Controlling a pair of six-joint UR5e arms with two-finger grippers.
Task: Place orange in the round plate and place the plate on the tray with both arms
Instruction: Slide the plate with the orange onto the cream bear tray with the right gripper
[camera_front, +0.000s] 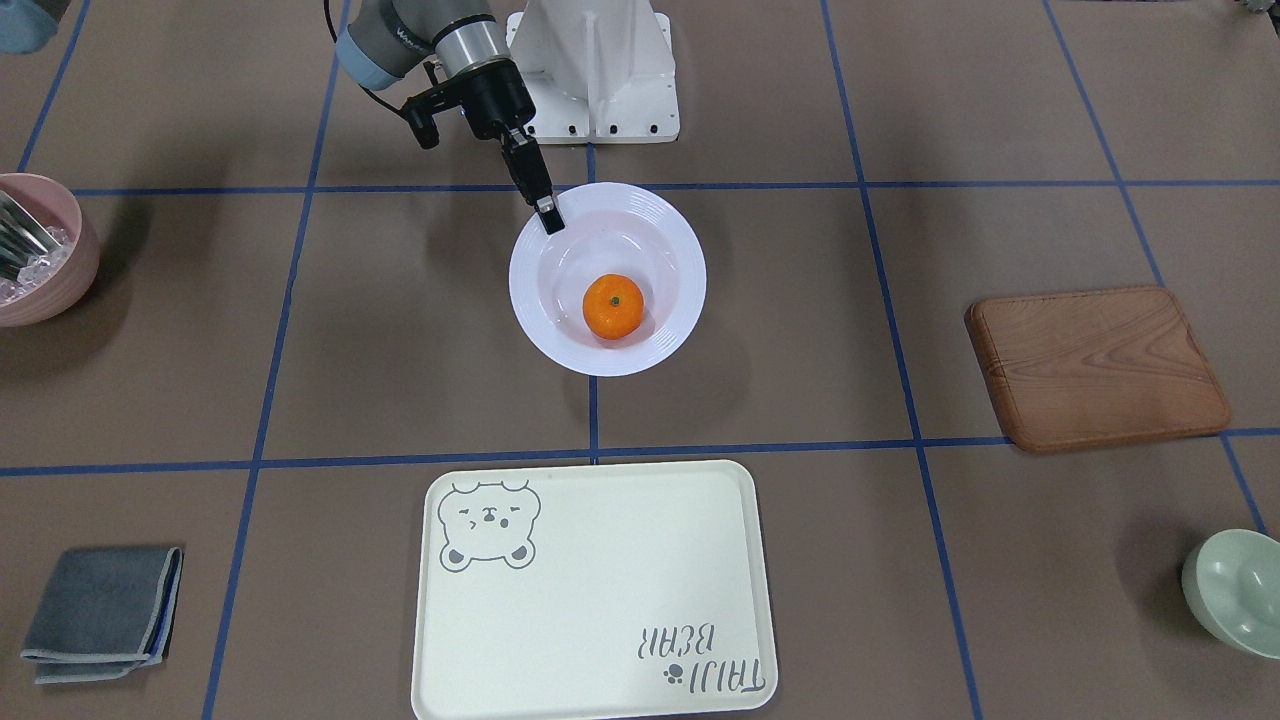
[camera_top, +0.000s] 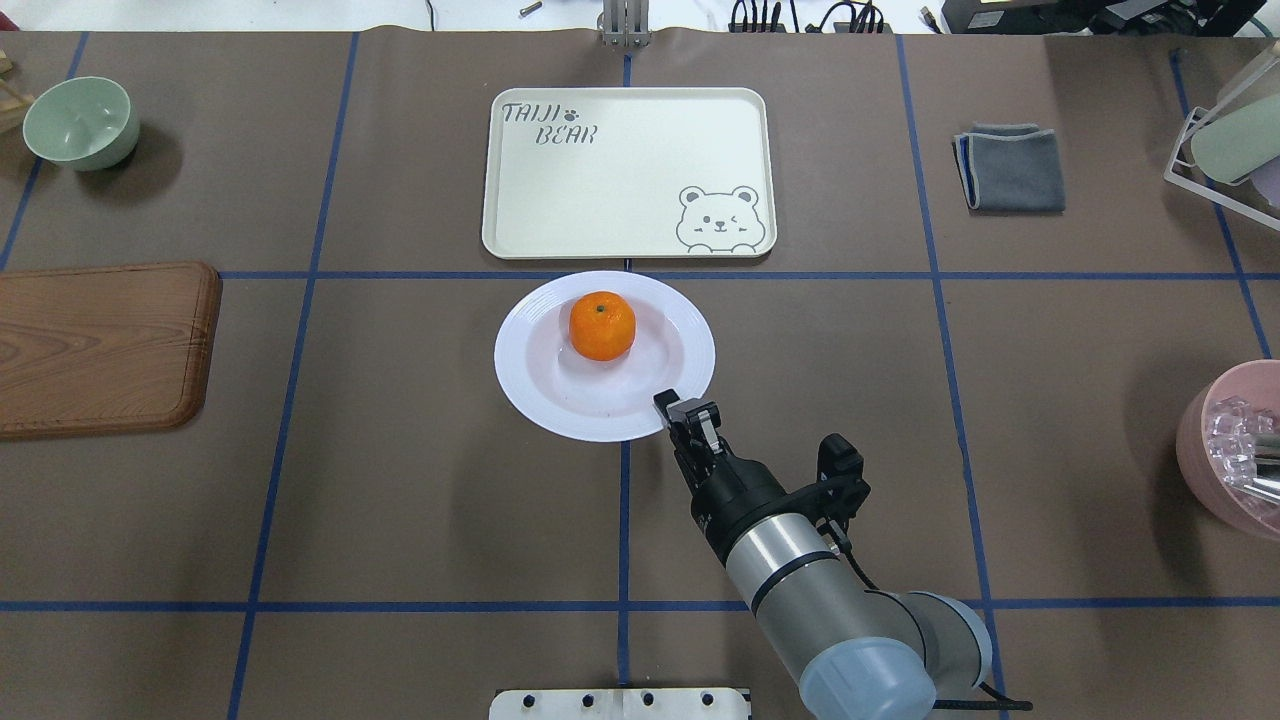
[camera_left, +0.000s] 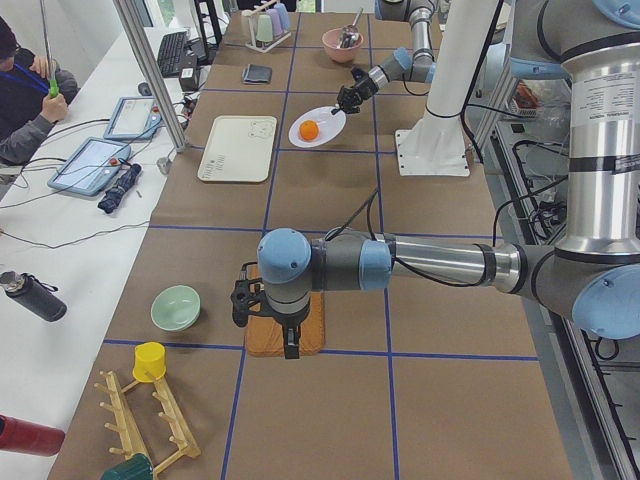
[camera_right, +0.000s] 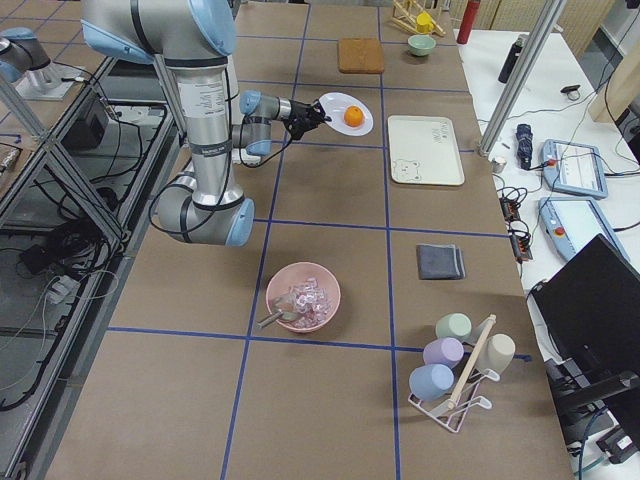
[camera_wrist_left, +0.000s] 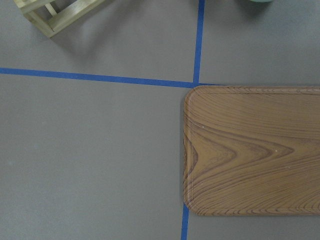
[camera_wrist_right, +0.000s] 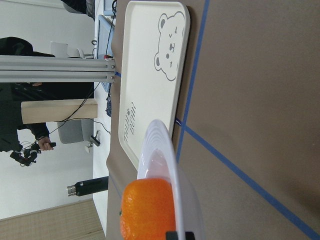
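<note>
The orange (camera_front: 612, 306) (camera_top: 602, 325) lies inside the white round plate (camera_front: 545, 325) (camera_top: 540, 395) at the table's middle. My right gripper (camera_front: 548, 215) (camera_top: 668, 403) is shut on the plate's rim on the robot's side. Seen from the right wrist, the plate (camera_wrist_right: 162, 150) is edge-on with the orange (camera_wrist_right: 147, 210) in it and the tray (camera_wrist_right: 150, 75) beyond. The cream tray (camera_front: 600, 600) (camera_top: 620, 190) with the bear face lies just past the plate, bare. My left gripper (camera_left: 290, 345) hangs over the wooden board (camera_wrist_left: 250, 150); I cannot tell whether it is open or shut.
The wooden board (camera_top: 100, 345) and a pale green bowl (camera_top: 80, 120) are on the robot's left. A pink bowl with ice (camera_top: 1230, 450) and a folded grey cloth (camera_top: 1010, 165) are on its right. A person (camera_left: 25, 100) sits at a side desk.
</note>
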